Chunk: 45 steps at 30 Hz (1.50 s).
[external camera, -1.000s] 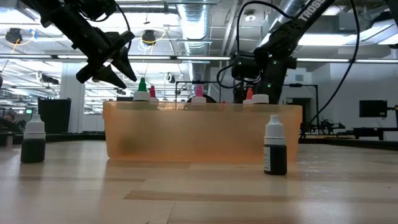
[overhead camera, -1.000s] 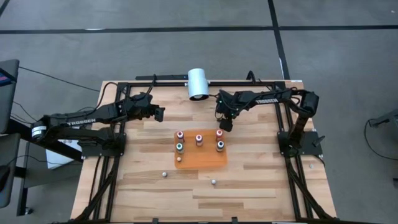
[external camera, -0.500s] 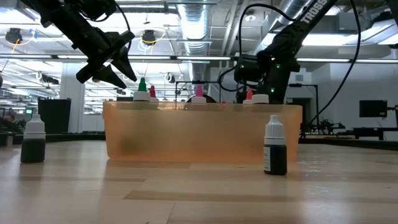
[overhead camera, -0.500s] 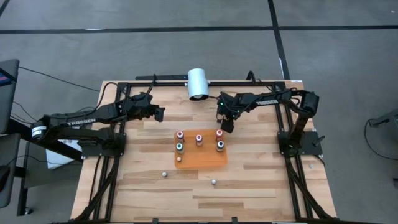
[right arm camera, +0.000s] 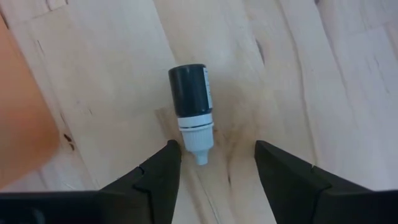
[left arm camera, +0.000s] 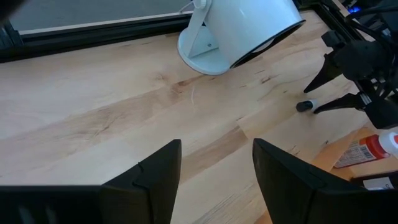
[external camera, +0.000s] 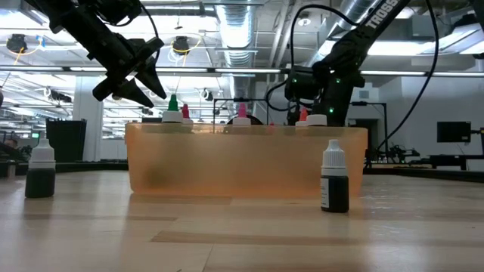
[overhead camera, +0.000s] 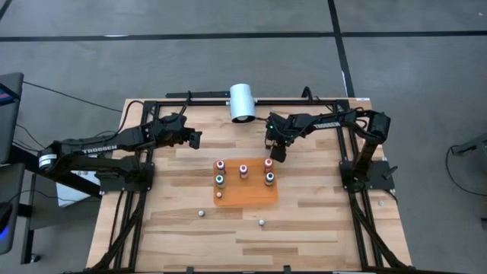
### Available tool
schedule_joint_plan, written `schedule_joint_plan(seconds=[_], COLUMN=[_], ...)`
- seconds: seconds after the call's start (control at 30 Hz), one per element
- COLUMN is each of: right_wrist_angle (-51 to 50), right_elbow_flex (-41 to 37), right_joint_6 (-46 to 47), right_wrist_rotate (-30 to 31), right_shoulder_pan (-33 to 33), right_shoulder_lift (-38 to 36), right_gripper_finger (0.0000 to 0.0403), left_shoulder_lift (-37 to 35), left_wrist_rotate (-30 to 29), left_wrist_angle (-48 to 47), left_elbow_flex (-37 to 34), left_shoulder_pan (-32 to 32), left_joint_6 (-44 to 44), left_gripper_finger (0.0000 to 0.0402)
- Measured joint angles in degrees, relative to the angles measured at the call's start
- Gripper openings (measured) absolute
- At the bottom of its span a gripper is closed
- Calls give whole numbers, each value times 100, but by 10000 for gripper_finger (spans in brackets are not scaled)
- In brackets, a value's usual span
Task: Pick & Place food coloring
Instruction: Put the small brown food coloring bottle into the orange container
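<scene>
Several thumb-sized food coloring bottles (overhead camera: pixel 243 170) with red, green, teal and orange tops stand upright in the orange tray (overhead camera: pixel 255 196). Two more stand on the table near the near edge (overhead camera: pixel 201 214) (overhead camera: pixel 261 222). One dark bottle with a white cap (right arm camera: pixel 194 106) lies on its side on the wood beside the tray's far right corner. My right gripper (right arm camera: pixel 216 149) hovers over it, open, one finger on each side of its cap end, not touching. My left gripper (overhead camera: pixel 196 138) is open in the air, left of and beyond the tray.
A big white cylinder (overhead camera: pixel 243 101) lies at the far edge between the arms. Black frame rails (overhead camera: pixel 129 209) run along the table's left and right sides. Bare wood lies in front of the tray around the two standing bottles (external camera: pixel 334 177) (external camera: pixel 39 171).
My right gripper has shifted slightly toward the table's right and near side, settling over the lying bottle, and has kept still for the last half second. The bottles, the tray and my left arm have not moved.
</scene>
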Motion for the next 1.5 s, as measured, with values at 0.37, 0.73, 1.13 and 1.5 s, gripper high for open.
schedule_joint_plan(seconds=[0.37,0.73,1.13,1.5], right_wrist_angle=[4,-4,-387,-470], right_elbow_flex=[0,0,275,275], right_joint_6=[-5,-4,-20,-20], right_wrist_rotate=[0,-12,-15,-15], right_shoulder_pan=[0,0,-19,-71], right_shoulder_lift=[0,0,2,2], right_gripper_finger=[140,105,100,100], left_shoulder_lift=[-1,0,0,-1], left_wrist_rotate=[-2,-4,-7,-9], left_wrist_angle=[0,0,0,0], left_elbow_flex=[0,0,0,0], left_shoulder_pan=[0,0,0,0], left_joint_6=[0,0,0,37], left_gripper_finger=[190,190,190,190])
